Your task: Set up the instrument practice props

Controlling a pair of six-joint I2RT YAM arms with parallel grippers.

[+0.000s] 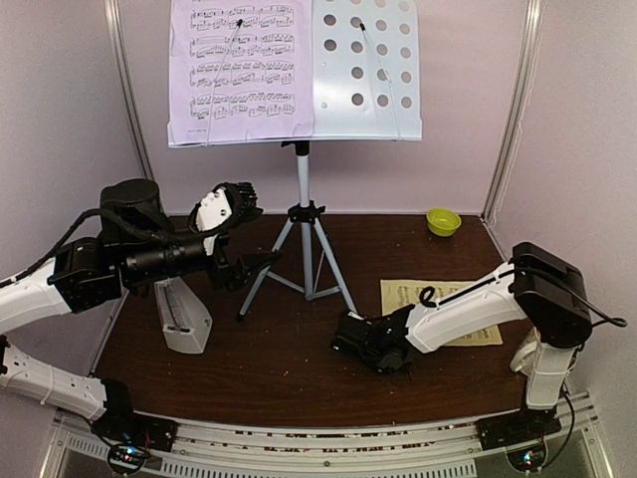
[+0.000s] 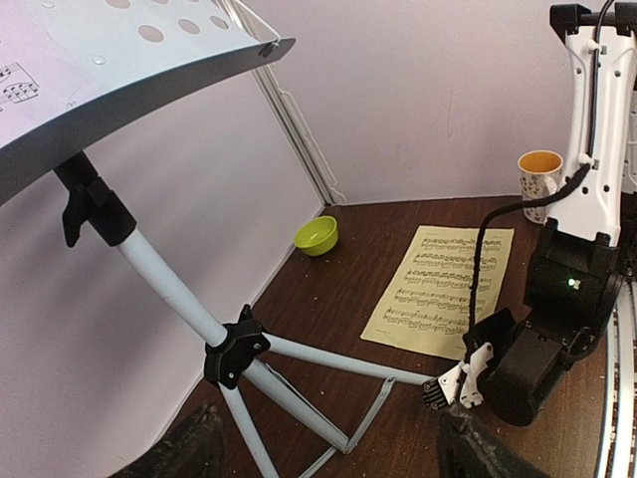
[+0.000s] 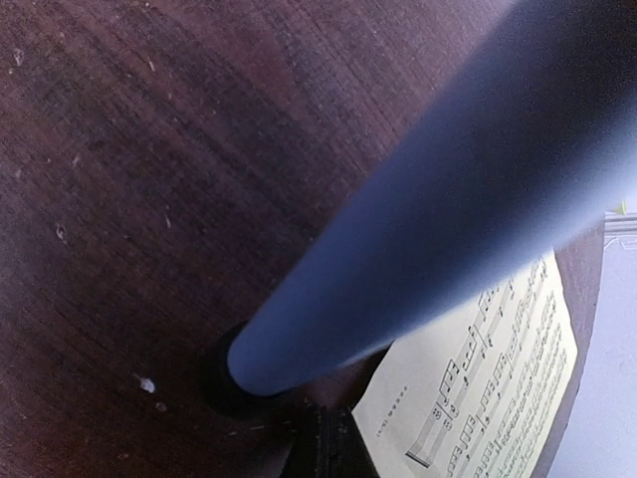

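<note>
So in the top view the grey perforated music-stand desk (image 1: 373,70) stood on its silver tripod (image 1: 304,214) at the back of the dark brown wooden surface (image 1: 279,378), with the lilac sheet-music page (image 1: 239,70) on its left half and the right half bare. The pale yellow sheet-music page (image 1: 398,294) lay flat on the surface, partly under the right arm, and the small light grey pyramid metronome (image 1: 182,319) stood just beside the left arm. The right gripper (image 1: 370,349) was down low by a tripod leg's foot. My worry was that any sideways drag there could kick the leg and tip the stand, and the lilac page would slide off. The left gripper (image 1: 251,229) hovered near the tripod with its fingers spread, holding nothing, and a swing of that arm could clip the metronome. The left wrist view showed the right gripper's tip just beside the leg end and the yellow page's corner, with a white mug with orange inside (image 2: 539,179) and a small green bowl (image 2: 317,236) further back. In the right wrist view the blurry leg and its black rubber foot (image 3: 234,378) filled the frame. The right gripper was pressed together, but I couldn't tell whether it pinched the page's corner; if so, a pull could crease or tear it. As for writing, there were only printed music staves on both pages, plus a tiny line on the yellow one too small to read, and no brands.
</note>
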